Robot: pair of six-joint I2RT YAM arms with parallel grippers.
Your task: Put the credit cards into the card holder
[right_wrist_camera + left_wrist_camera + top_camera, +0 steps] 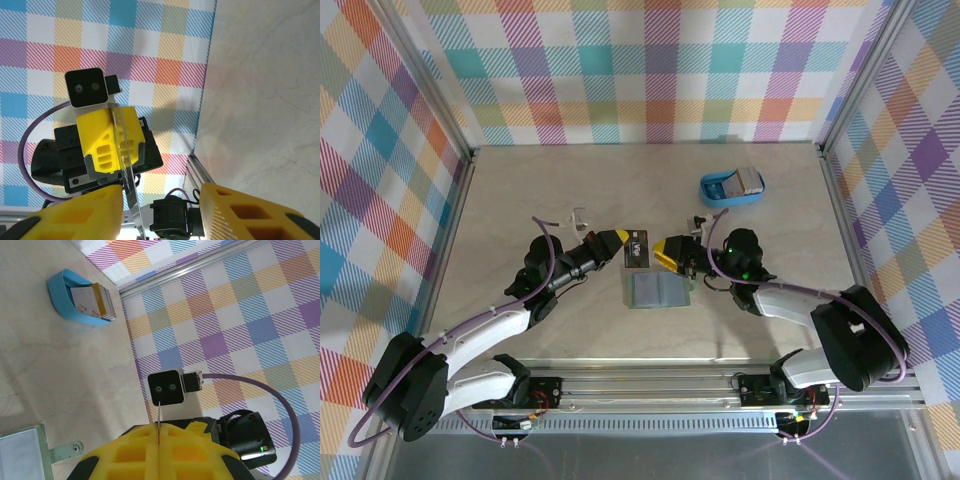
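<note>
From the top camera, a bright blue oval plastic tray (712, 190) stands beyond the right hand (663, 251), off to its outer side. A short stack of light credit cards (748, 180) sits inside it. The flat sage-green rectangular card holder of soft material (657, 291) lies on the pale bench (520, 190), just on the near side of both hands. The left hand (620, 239) is closed on a thin stiff dark-grey rectangular credit card (637, 248), which reaches across to the right hand. Bare bench lies around, up to the checked walls (640, 70).

In the left wrist camera, the yellow fingers (125, 455) press together on the card (158, 415), seen edge-on as a fine line. The tray (60, 297) is far ahead, and its cards (92, 301) stand on edge. A corner of the card holder (22, 452) lies beside the fingers. A metal rail (190, 267) borders the bench.

In the right wrist camera, the right hand (160, 192) has its fingers (80, 215) wide apart. The card (131, 195) runs between them, close to one finger; I cannot tell if they touch. Opposite, the left hand (116, 140) grips it.
</note>
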